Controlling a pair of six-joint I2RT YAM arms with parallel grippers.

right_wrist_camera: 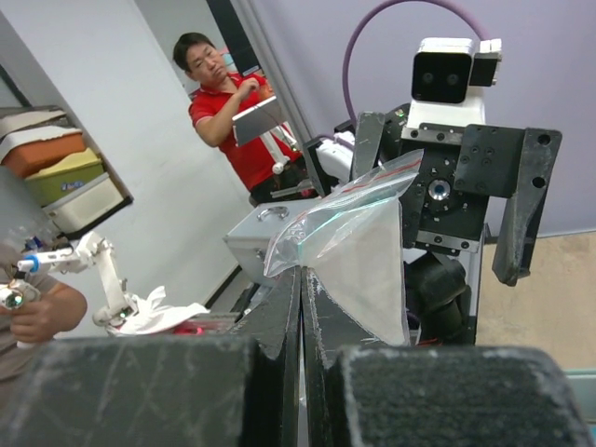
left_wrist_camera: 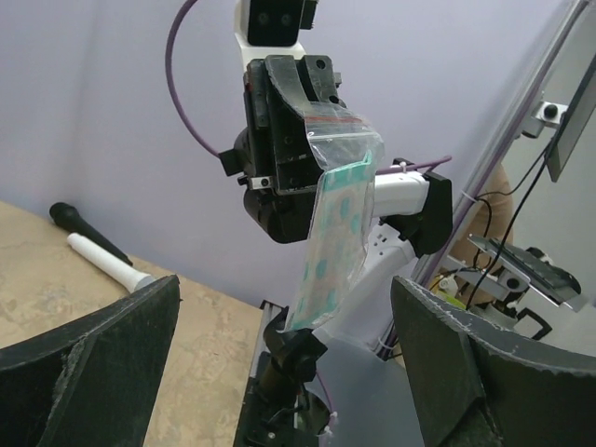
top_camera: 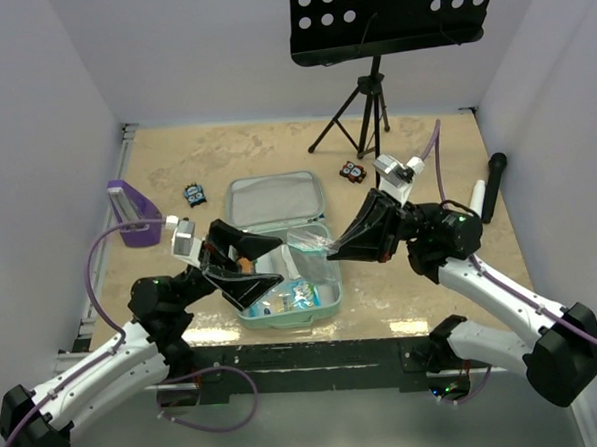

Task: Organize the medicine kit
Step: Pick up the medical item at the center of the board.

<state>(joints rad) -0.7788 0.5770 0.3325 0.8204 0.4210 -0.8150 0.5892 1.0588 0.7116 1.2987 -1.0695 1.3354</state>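
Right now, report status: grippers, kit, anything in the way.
Left gripper open, empty. Right gripper shut on zip bag above medicine kit, lid open. Left gripper crowds the kit's left side.

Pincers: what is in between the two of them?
A clear bag, pinched by the right pincer, hangs between it and the open left pincer, over the open kit. The top view shows it.

Medicine kit (top_camera: 275, 199) soft matt fabric; zip bag (right_wrist_camera: 358, 251) clear glossy plastic; table (top_camera: 225, 152) mottled, somewhat glossy.
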